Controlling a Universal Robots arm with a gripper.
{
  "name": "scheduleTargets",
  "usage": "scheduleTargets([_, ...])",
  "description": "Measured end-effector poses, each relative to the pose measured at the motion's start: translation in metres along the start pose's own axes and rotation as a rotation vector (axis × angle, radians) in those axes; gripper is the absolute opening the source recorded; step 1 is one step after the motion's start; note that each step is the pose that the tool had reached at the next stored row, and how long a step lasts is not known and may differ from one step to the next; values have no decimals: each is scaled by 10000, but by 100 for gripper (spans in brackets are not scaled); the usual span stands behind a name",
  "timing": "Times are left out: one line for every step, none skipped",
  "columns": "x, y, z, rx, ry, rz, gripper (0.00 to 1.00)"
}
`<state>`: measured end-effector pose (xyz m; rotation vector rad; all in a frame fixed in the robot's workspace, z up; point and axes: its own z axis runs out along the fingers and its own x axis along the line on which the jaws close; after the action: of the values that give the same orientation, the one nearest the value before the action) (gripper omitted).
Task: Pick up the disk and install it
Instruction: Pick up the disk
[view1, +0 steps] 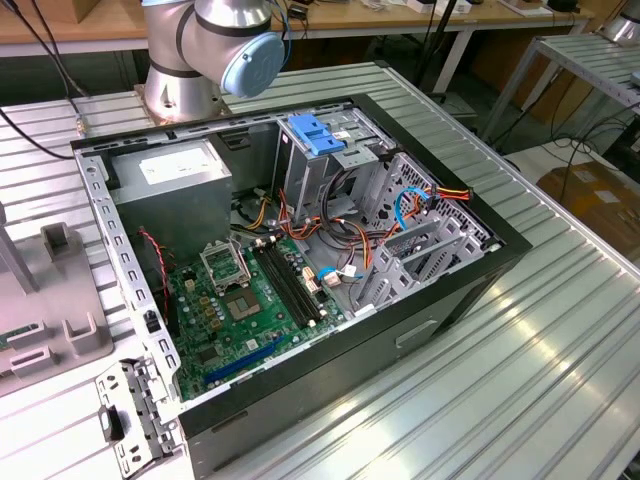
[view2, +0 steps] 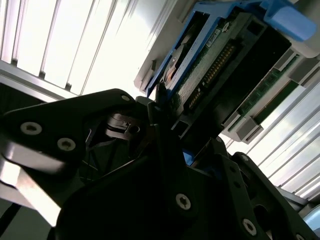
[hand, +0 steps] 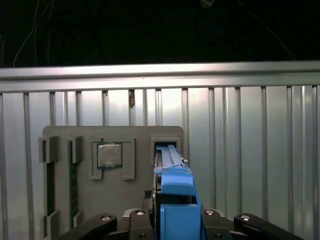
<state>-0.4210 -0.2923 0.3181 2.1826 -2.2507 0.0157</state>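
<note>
We've got the grey fixture tray (hand: 115, 200), the disk (hand: 175, 197) on edge at its end slot with blue rails, green board and connector row showing, gripper (hand: 172, 225) fingers (view2: 159, 107) closed against its sides.

Downward-pointing hand (hand: 176, 227), clamped closed.
</note>
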Motion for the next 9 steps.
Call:
scheduleTargets([0, 0, -4, 0, 0, 0, 36])
scheduleTargets([0, 0, -9, -1, 1, 0, 36])
scheduleTargets([0, 0, -14, -1, 0, 0, 36])
scheduleTargets([0, 0, -18, -1, 0, 0, 36])
scheduleTargets([0, 0, -23, -3, 1, 0, 36])
scheduleTargets([0, 0, -33, -2, 1, 0, 36])
scheduleTargets([0, 0, -40, -1, 0, 0, 36])
scheduleTargets([1, 0, -48, -2, 1, 0, 36])
scheduleTargets([1, 0, -56, -2, 1, 0, 36])
